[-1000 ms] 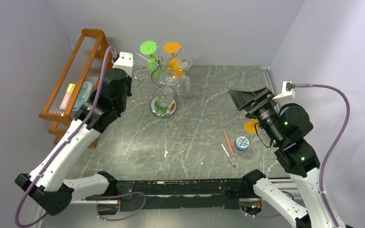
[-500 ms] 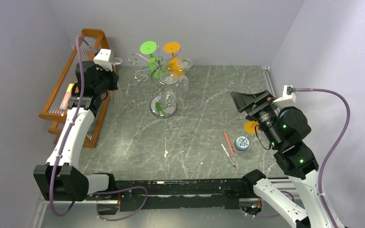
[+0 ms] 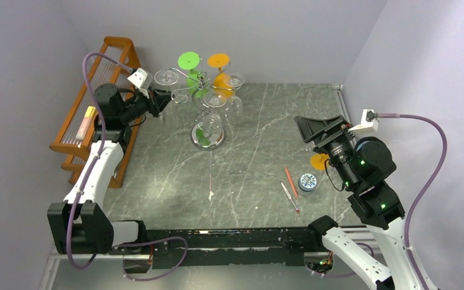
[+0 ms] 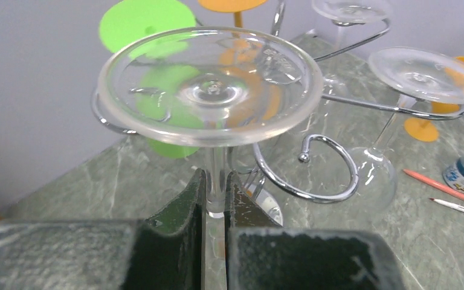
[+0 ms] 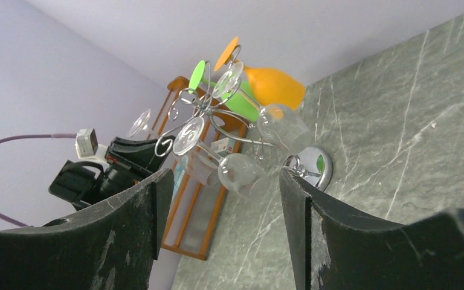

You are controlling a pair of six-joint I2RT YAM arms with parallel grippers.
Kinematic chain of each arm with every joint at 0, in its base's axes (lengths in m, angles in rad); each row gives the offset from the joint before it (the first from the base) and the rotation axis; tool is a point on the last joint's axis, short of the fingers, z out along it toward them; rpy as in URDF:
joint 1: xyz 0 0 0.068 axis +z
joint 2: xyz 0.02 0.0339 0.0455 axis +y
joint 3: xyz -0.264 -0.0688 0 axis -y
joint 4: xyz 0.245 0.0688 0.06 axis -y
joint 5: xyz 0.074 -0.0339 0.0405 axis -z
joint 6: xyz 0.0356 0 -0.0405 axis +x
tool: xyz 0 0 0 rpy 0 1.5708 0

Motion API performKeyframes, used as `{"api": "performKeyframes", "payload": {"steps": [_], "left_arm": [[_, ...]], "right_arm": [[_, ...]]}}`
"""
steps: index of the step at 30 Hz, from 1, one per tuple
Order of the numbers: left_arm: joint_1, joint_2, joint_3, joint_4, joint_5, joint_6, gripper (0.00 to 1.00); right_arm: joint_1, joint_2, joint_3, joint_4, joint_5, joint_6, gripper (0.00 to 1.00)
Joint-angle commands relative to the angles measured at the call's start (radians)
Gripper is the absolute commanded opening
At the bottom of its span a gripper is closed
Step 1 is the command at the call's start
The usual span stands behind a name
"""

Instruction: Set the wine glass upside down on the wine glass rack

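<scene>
My left gripper (image 3: 156, 103) (image 4: 215, 181) is shut on the stem of a clear wine glass (image 4: 210, 84). The glass is held with its round foot (image 3: 166, 77) upward, and its bowl is hidden behind the fingers. The foot is level with the left curled hook arms of the silver wine glass rack (image 3: 200, 90) (image 4: 329, 175); I cannot tell whether it touches the wire. The rack also shows in the right wrist view (image 5: 208, 115). My right gripper (image 3: 314, 128) (image 5: 220, 181) is open and empty, raised at the right side of the table.
Several glasses hang on the rack: green (image 3: 188, 60), orange (image 3: 219, 60) and clear (image 4: 426, 69). Its mirrored base (image 3: 208, 139) stands on the table. The orange wooden rack (image 3: 96, 90) is on the left. Pencils (image 3: 290, 181), a small tin (image 3: 307, 181) and an orange disc (image 3: 320, 161) lie right.
My left arm has lowered and swung right from beside the wooden rack, bringing the held glass's foot up to the wire rack's left hooks. The right arm has hardly moved.
</scene>
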Motion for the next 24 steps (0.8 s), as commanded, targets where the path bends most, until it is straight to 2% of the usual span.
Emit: {"api": "performKeyframes", "payload": {"steps": [1,14,19,24], "left_arm": [[0.011,0.073,-0.013,0.197,0.181,-0.069,0.05],[0.011,0.236,0.013,0.37,0.292,-0.174,0.05],[0.011,0.271,0.027,0.421,0.269,-0.203,0.05],[0.011,0.304,0.062,0.402,0.22,-0.172,0.05]], "right_arm": [[-0.001,-0.009,-0.02,0.017,0.017,-0.008,0.68],[-0.001,0.002,-0.024,0.022,0.007,0.001,0.68],[-0.001,0.008,-0.025,0.029,-0.005,0.008,0.68],[0.0,0.009,-0.039,0.042,-0.017,0.021,0.67]]}}
